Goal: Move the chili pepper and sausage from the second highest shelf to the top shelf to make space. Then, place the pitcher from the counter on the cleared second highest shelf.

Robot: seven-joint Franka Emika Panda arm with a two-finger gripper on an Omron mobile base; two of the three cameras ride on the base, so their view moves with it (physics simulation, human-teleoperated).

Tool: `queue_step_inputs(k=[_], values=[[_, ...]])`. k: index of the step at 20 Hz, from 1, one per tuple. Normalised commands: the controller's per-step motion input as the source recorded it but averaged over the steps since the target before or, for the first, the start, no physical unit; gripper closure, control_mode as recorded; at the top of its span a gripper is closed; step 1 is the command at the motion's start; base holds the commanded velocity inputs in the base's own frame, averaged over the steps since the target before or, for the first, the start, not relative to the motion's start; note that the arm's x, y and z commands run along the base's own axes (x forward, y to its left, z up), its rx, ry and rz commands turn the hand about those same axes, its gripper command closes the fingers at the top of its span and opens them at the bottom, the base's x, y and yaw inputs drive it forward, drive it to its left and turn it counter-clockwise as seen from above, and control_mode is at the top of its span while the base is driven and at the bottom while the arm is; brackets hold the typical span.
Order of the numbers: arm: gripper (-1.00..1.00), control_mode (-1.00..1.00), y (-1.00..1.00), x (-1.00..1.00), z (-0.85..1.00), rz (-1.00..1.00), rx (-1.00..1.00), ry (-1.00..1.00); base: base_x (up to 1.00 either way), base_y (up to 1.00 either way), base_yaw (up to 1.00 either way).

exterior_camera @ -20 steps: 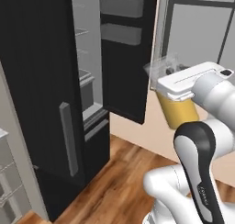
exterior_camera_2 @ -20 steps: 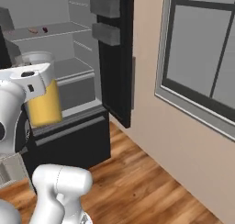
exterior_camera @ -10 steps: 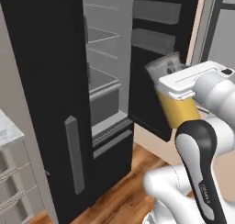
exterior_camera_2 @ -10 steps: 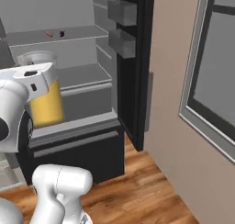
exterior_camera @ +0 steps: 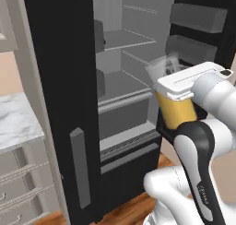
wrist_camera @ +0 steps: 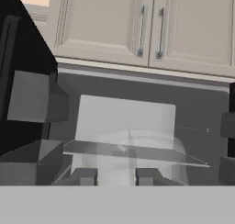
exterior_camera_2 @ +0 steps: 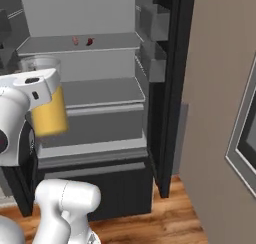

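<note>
1. Orange-yellow liquid fills the lower part of the pitcher (exterior_camera: 174,109), which hangs in the air in front of the open fridge (exterior_camera_2: 100,113), carried at its upper body by the gripper (exterior_camera: 177,84).
2. Its clear rim (exterior_camera_2: 38,64) rises above the white hand in the right base view; the liquid shows below the hand (exterior_camera_2: 49,117).
3. Seen from the hand, the gripper (wrist_camera: 114,176) has its two dark fingertips (wrist_camera: 85,176) set against the clear wall of the pitcher (wrist_camera: 133,149), clenched on it.
4. Relative to the fridge, the pitcher is outside the cabinet, before the shelves and about level with the second highest shelf (exterior_camera_2: 100,93).
5. The top shelf (exterior_camera_2: 110,42) carries the sausage (exterior_camera_2: 75,39) and the chili pepper (exterior_camera_2: 90,41), side by side and just apart, the pepper to the right, both near the back.
6. The second highest shelf lies bare grey; below it is a grey drawer front (exterior_camera_2: 95,125).
7. The fridge's right door (exterior_camera_2: 170,78) stands open with grey bins (exterior_camera_2: 152,20) on its inner face; the left door (exterior_camera: 60,104) is black with a grey handle (exterior_camera: 79,166).
8. The marble bench (exterior_camera: 18,122) sits left of the fridge, above beige drawers (exterior_camera: 20,187).
9. Beige cabinets with silver handles (wrist_camera: 151,30) show above the fridge in the hand view.
</note>
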Motion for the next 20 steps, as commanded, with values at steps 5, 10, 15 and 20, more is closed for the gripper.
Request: queue_step_inputs(k=[5,10,15,20], values=[[1.00,1.00,0.00,0.00,0.00,0.00,0.00,0.00,0.44,-0.57,0.32],[1.00,1.00,0.00,0.00,0.00,0.00,0.00,0.00,0.55,-0.25,0.29],[1.00,1.00,0.00,0.00,0.00,0.00,0.00,0.00,0.66,0.02,0.18],[1.00,1.00,0.00,0.00,0.00,0.00,0.00,0.00,0.60,0.03,0.10]])
